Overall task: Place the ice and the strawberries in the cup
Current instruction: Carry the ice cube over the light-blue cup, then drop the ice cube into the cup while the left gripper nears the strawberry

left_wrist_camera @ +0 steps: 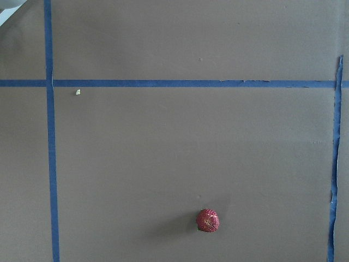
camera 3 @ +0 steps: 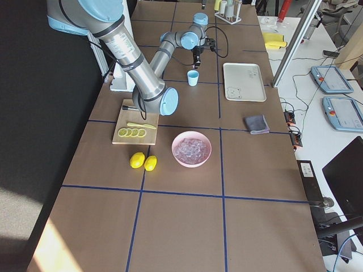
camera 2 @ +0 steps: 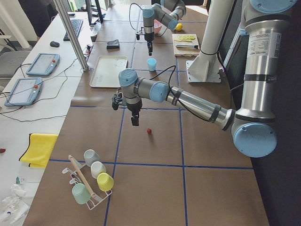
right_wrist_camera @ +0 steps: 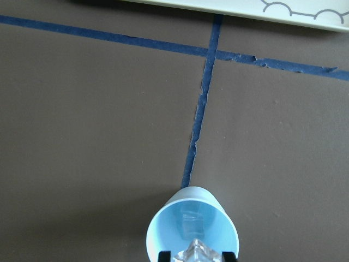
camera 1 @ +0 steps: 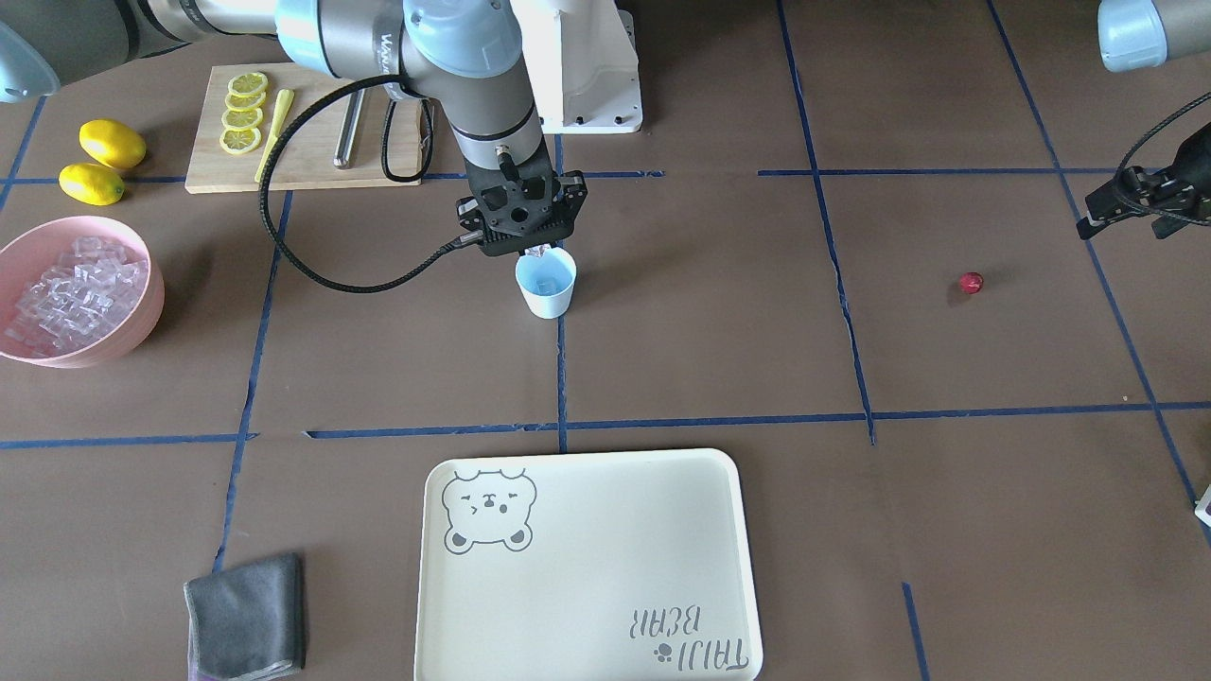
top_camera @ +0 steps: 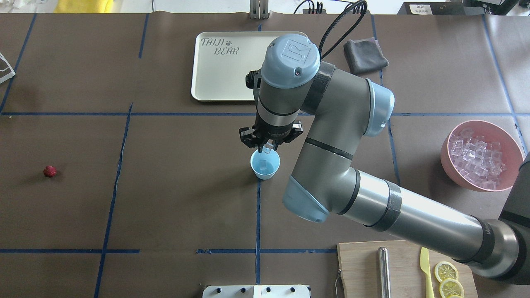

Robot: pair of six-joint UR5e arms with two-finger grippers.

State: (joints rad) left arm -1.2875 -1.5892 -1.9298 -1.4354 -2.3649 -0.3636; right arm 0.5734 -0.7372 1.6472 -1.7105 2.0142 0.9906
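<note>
Your right hand is clamped on an ice cube just above the cup, perhaps off-centre; square it over the mouth, lower, then let go. The strawberry lies near your left hand, untouched; that hand is wide open. The brown tabletop is flat, and the tray sits well beyond the right hand.

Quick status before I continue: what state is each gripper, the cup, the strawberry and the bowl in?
right gripper: shut on ice cube, above the cup
cup: upright, one loose cube inside
strawberry: lying on the table, away from cup
pink bowl: upright, full of ice
left gripper: near strawberry, jaws open
</note>
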